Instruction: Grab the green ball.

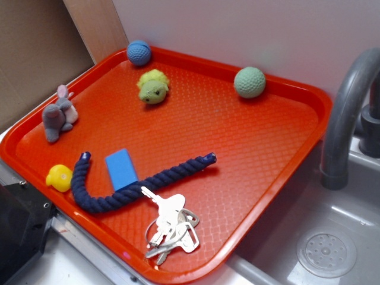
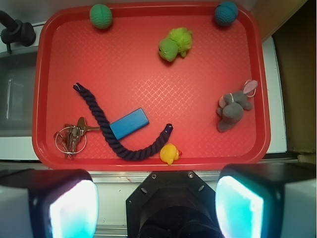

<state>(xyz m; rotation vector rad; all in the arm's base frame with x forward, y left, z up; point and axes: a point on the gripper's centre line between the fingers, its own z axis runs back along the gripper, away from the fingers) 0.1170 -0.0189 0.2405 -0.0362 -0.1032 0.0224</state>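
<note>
1. On the counter beside a grey sink sits a red plastic tray with a raised rim; a curved grey faucet rises at the tray's right edge in the exterior view.
2. Against the tray's far rim, near the faucet-side corner, rests the green ball, pale sage and dimpled; from the wrist camera it appears at the top left of the tray; nothing touches it.
3. At the other far corner lies a blue ball, well apart from the green one; near it, further into the tray, is a fuzzy yellow-green plush toy.
4. Along the tray's left side lies a grey plush bunny with pink ears; near the front rim sits a small yellow duck.
5. Across the front of the tray curves a navy rope; a blue rectangular block lies touching it; a bunch of silver keys on a ring rests just beside the rope.
6. Below the tray's near edge in the wrist view, the gripper hangs clear of the tray; its two fingers stand wide apart, released, holding nothing; it is far from the green ball.
</note>
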